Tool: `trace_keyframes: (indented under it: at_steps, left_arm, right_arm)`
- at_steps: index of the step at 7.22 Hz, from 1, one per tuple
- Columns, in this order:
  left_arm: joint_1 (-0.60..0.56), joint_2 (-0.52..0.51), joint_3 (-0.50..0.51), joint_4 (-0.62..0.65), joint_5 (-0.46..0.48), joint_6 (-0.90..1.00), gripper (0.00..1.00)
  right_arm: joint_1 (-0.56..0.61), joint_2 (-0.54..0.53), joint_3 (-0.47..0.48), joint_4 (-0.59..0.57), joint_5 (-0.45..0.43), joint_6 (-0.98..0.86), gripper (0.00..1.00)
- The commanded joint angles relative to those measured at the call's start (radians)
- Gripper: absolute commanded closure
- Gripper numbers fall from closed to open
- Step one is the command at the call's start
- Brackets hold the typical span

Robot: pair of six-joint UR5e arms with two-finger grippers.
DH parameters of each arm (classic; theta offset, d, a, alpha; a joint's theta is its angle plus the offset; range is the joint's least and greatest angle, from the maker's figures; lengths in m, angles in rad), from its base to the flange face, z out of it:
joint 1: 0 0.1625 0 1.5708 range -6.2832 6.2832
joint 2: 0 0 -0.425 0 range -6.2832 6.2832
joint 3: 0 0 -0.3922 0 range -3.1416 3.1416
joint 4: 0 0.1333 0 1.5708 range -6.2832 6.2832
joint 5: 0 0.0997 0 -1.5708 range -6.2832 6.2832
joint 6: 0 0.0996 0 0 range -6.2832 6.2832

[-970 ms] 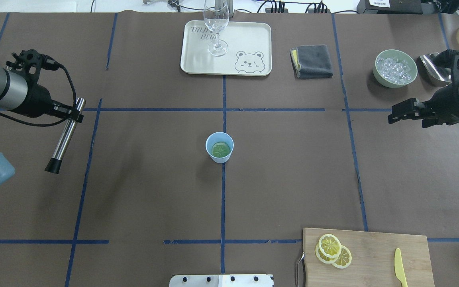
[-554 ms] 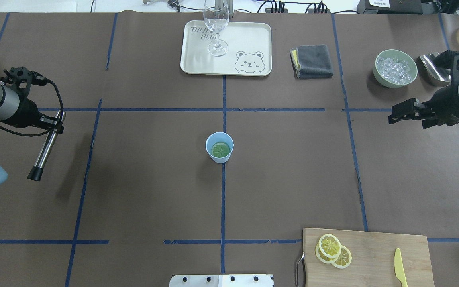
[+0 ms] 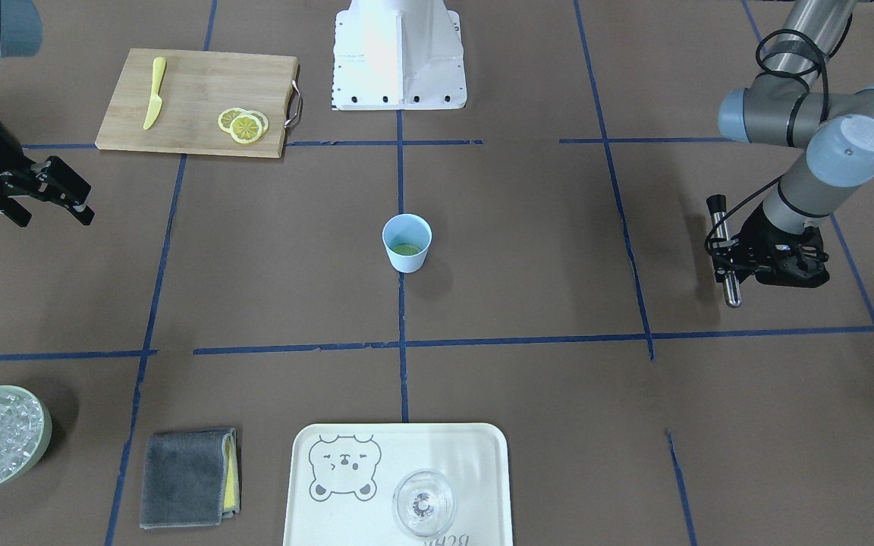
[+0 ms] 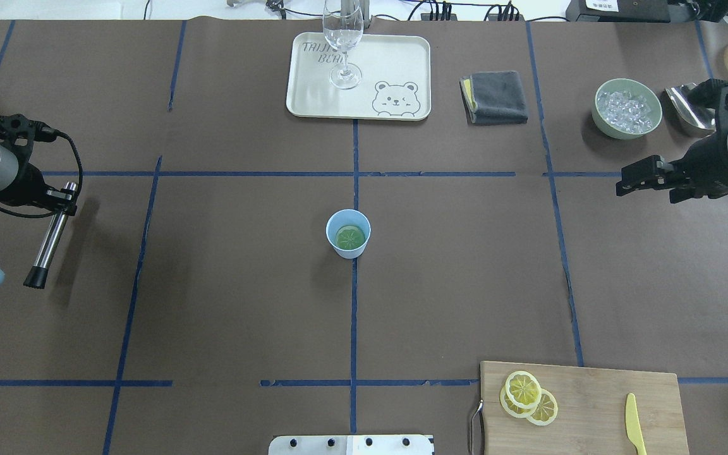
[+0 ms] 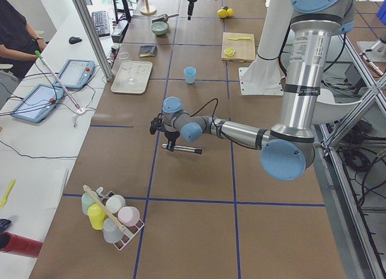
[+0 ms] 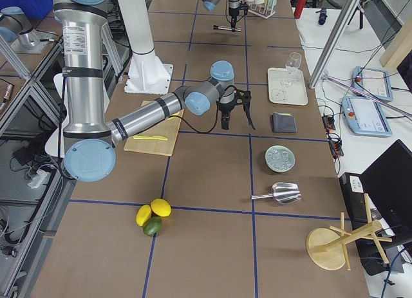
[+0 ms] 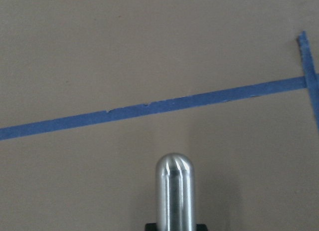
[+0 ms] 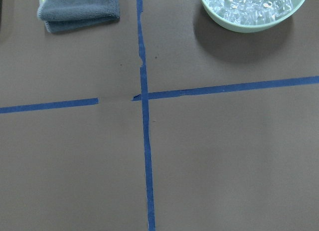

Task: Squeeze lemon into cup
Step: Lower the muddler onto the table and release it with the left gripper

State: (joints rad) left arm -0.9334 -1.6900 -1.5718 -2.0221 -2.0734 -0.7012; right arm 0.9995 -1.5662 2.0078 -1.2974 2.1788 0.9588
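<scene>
The light-blue cup [image 4: 348, 233] stands upright at the table's centre, also in the front view [image 3: 407, 243]. A greenish-looking lemon slice [image 4: 350, 237] lies flat inside it. Three more lemon slices [image 4: 524, 397] lie overlapped on the wooden cutting board [image 4: 591, 392]. My left gripper [image 4: 62, 199] is far left of the cup, shut on a steel rod [image 4: 50, 235] with a black tip; the rod also shows in the left wrist view [image 7: 174, 191]. My right gripper [image 4: 632, 178] is open and empty, far right of the cup.
A cream tray [image 4: 402, 63] with a clear glass [image 4: 343, 44] stands at the back centre. A grey cloth [image 4: 495, 96], a green bowl of ice [image 4: 627, 107] and a metal scoop [image 4: 686, 107] are at the back right. A yellow knife [image 4: 634, 422] lies on the board.
My left arm has drawn back to the left with the steel rod, farther from the cup. The right arm, the cup and the slices have not moved.
</scene>
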Motion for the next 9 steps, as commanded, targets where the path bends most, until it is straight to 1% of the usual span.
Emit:
trace_keyframes:
  at_steps: [1,3,5,6,7,8,9]
  left_arm:
    - [-0.013,0.001,0.007,0.04,0.021,-0.006,0.96]
    - [-0.012,0.0,0.007,0.077,0.023,-0.006,0.89]
    - [-0.01,-0.002,0.009,0.077,0.023,-0.006,0.83]
    - [-0.01,0.0,0.01,0.077,0.023,-0.004,0.81]
    - [-0.008,-0.002,0.01,0.077,0.023,-0.004,0.75]
    - [-0.007,0.0,0.012,0.077,0.023,-0.001,0.54]
    - [-0.008,0.001,0.01,0.077,0.023,-0.001,0.22]
  right_arm:
    - [0.001,0.0,0.003,0.001,-0.001,0.001,0.0]
    - [0.001,0.0,0.009,0.001,-0.002,0.001,0.0]
    - [0.001,0.0,0.019,0.001,-0.002,0.001,0.0]
    - [0.001,0.002,0.02,0.0,-0.002,0.003,0.0]
    - [0.001,0.002,0.019,0.0,-0.002,0.001,0.0]
    - [0.001,0.002,0.019,0.0,-0.002,0.001,0.0]
    - [0.001,0.002,0.017,0.0,-0.002,0.001,0.0]
